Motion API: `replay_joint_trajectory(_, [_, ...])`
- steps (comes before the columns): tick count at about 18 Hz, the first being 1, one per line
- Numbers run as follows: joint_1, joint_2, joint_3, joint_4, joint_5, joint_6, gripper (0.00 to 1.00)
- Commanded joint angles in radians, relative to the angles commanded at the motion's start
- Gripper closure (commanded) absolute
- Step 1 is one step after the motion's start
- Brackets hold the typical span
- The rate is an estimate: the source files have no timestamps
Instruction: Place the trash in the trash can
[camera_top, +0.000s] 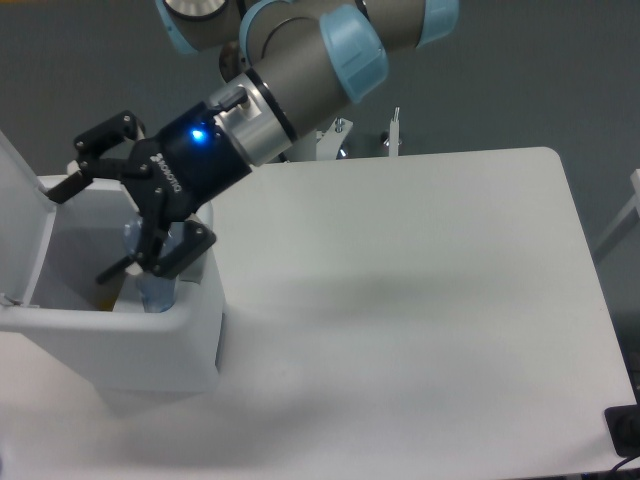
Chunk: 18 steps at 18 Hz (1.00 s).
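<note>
I hold the pincer (95, 215) spread wide open above the open trash can (110, 340) at the worktop (420, 300) edge, the bottle (152, 270) lying inside it, so I judge that next I must retreat upward.

One camera looks down from high up in front of the flat white tabletop (420, 300). It faces the grey wall behind. The big white plastic bin (110, 340) sits close, at the left edge.

White table (420, 300), grey floor beyond, dark object (625, 432) at table's near-right corner
</note>
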Motion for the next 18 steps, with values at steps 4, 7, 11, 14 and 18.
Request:
replay_joint_trajectory(4, [0.155, -0.052, 0.026, 0.000, 0.003, 0.006, 0.00])
replay_joint_trajectory(7, [0.203, -0.094, 0.073, -0.014, 0.139, -0.018, 0.00])
replay_joint_trajectory(11, [0.252, -0.130, 0.100, -0.012, 0.390, -0.009, 0.00])
replay_joint_trajectory(14, [0.272, -0.158, 0.098, -0.011, 0.527, 0.046, 0.00])
replay_joint_trajectory(18, [0.299, -0.160, 0.087, -0.017, 0.733, 0.198, 0.00])
